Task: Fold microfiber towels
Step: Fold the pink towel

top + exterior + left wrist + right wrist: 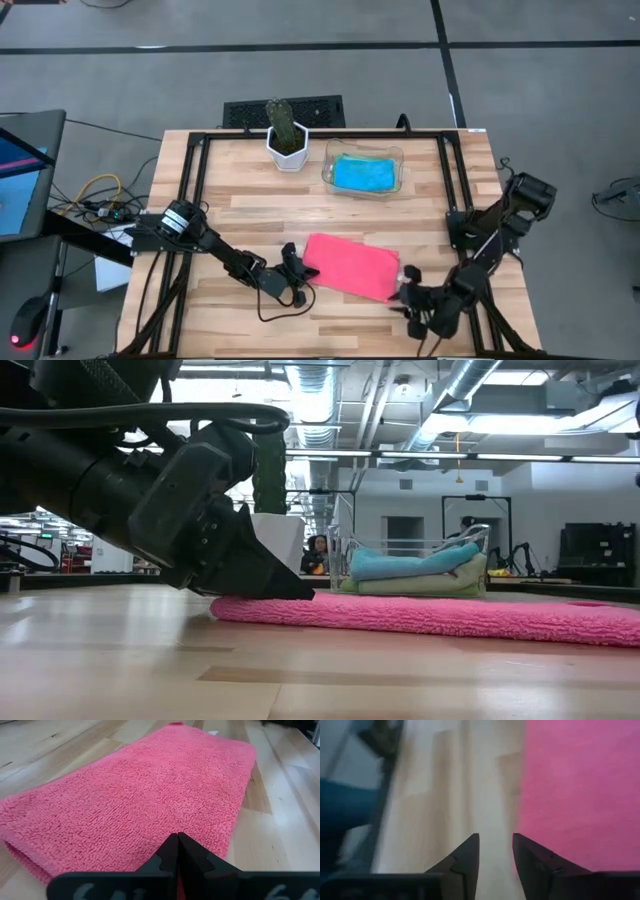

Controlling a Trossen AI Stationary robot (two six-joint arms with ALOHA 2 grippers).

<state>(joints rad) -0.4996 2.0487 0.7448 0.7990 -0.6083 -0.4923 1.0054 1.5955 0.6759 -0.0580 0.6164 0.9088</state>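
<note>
The left pincer point(300, 272) rests closed at the left edge of the folded pink towel point(352, 266), low on the wooden surface point(240, 210). The towel lies flat near the front middle. Behind it, a clear tray point(398, 160) holds a turquoise towel point(362, 174) over a light green towel point(420, 584). The right pincer point(408, 296), fingers parted with nothing between them, sits at the pink towel's right end.

Wooden table point(250, 210) bears pink towel point(350, 265), clear tray point(328, 178), potted cactus point(287, 135).
</note>
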